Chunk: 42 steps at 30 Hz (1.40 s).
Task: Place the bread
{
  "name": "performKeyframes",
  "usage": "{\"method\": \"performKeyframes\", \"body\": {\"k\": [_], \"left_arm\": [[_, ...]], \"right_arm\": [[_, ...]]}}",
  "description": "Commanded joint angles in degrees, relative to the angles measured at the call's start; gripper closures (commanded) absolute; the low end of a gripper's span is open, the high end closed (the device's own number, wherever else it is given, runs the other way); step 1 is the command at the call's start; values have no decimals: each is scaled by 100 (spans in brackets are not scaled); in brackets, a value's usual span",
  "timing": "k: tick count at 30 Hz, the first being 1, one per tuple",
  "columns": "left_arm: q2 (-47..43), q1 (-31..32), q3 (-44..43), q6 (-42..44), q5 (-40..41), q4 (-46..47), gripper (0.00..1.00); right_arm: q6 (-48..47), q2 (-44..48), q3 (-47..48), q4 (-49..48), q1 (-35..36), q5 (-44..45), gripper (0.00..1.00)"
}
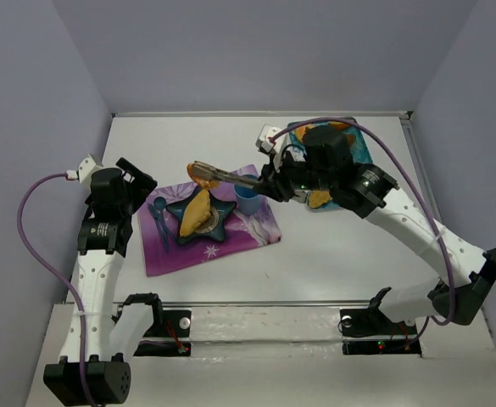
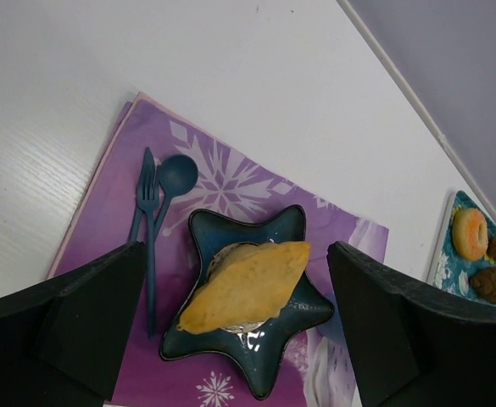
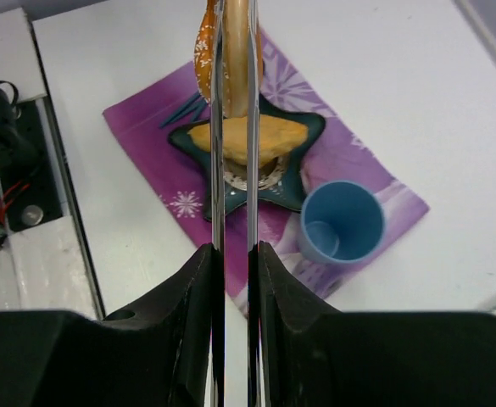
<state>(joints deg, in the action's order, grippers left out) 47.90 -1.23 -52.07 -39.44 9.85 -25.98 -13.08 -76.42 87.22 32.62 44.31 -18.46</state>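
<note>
As the right claw (image 3: 233, 280) clamps the tongs (image 3: 218, 195) shut, the bread (image 3: 236, 59) hangs pinched at their far tips, about over the star plate (image 3: 311, 127) holding a pastry (image 3: 277, 136). Transport step, apparently; next, lower and release. Left claw (image 2: 235, 280) gapes, empty.

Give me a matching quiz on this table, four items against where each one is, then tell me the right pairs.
Things:
1. yellow turnover
2. blue cup
3. fork
4. sprinkled bread piece

Places:
A. pinched in the tongs
B. lying on the star-shaped plate
C. flat on the placemat, beside the spoon
D. standing upright on the placemat

Pairs: 1-B, 2-D, 3-C, 4-A.
</note>
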Motion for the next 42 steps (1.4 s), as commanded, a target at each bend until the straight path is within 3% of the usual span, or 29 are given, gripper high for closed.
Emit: {"method": "performKeyframes", "body": {"k": [1, 14, 19, 30, 42], "left_arm": [[-132, -35, 75, 103, -123, 137, 1], [-237, -26, 189, 121, -299, 269, 1], [-255, -35, 198, 112, -282, 260, 1], [-228, -26, 162, 94, -220, 207, 1], [-193, -26, 162, 86, -237, 233, 1]], "right_arm": [[762, -425, -345, -344, 471, 132, 81], [1282, -1419, -882, -450, 833, 606, 80], [1291, -1612, -935, -441, 833, 1116, 70], [1203, -1745, -961, -458, 833, 775, 49], [1176, -1411, -918, -476, 833, 668, 44]]}}
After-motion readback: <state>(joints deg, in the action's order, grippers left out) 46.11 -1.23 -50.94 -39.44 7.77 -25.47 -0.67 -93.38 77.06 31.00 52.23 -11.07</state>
